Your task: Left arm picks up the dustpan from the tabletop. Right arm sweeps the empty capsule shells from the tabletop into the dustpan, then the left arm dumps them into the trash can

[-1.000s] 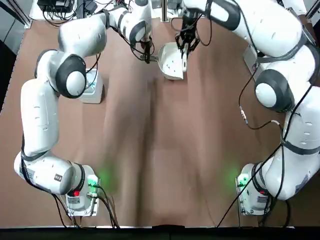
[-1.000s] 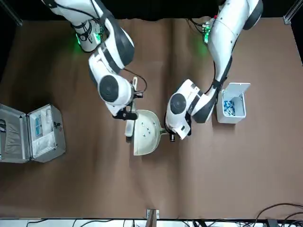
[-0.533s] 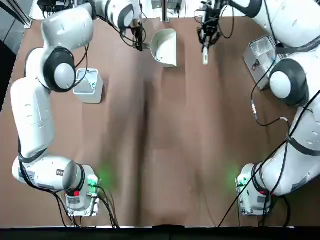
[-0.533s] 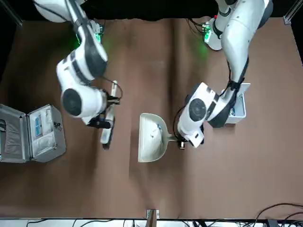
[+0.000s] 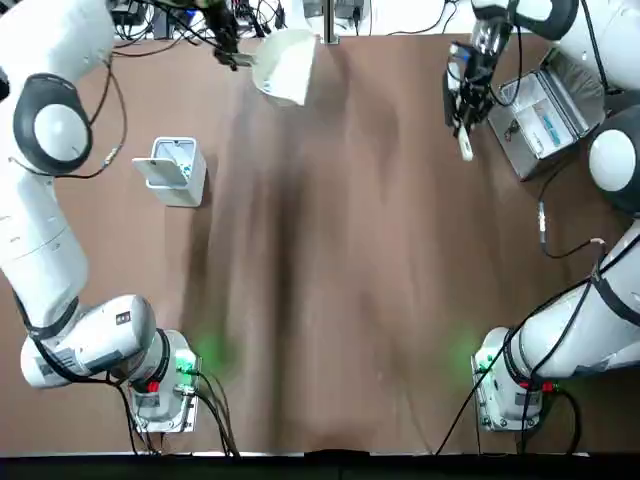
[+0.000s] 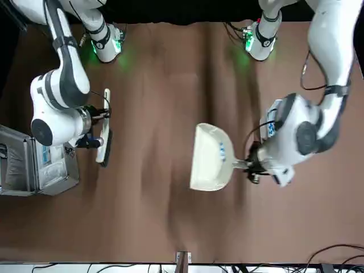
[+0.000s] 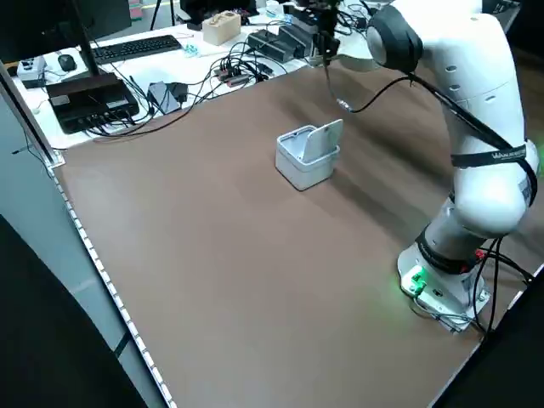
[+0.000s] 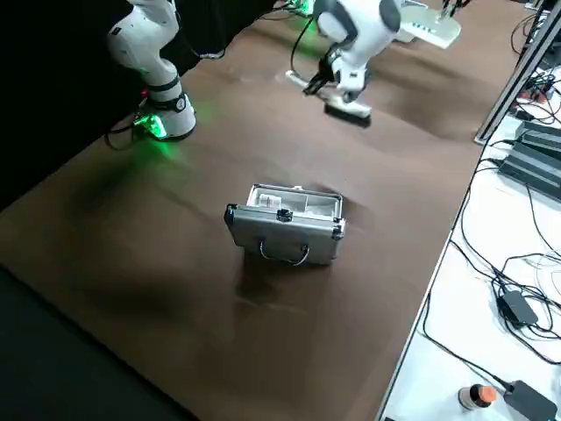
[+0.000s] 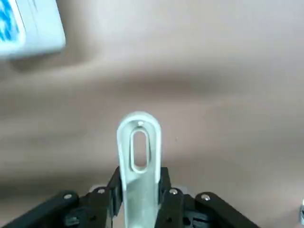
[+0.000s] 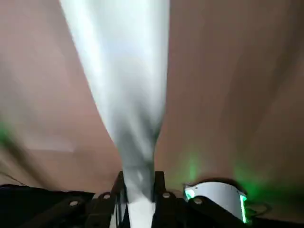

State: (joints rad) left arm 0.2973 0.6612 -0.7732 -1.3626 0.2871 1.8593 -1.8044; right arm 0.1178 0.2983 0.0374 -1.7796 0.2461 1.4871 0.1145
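The table (image 5: 330,260) lay brown under both arms. The case (image 5: 545,112) stood open just beside the right gripper (image 5: 462,120), clamped on the brush (image 6: 103,139). The left gripper (image 9: 138,199) pinched the dustpan (image 6: 209,158) handle, well apart from the bin (image 5: 175,170).

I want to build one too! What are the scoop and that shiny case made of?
The dustpan, held by the left gripper, looks like smooth cream plastic: one moulded piece with a soft sheen. The case looks like metal, likely aluminium: silvery ribbed walls, bright edges and a wire handle. The tabletop seems matte brown, material unclear.
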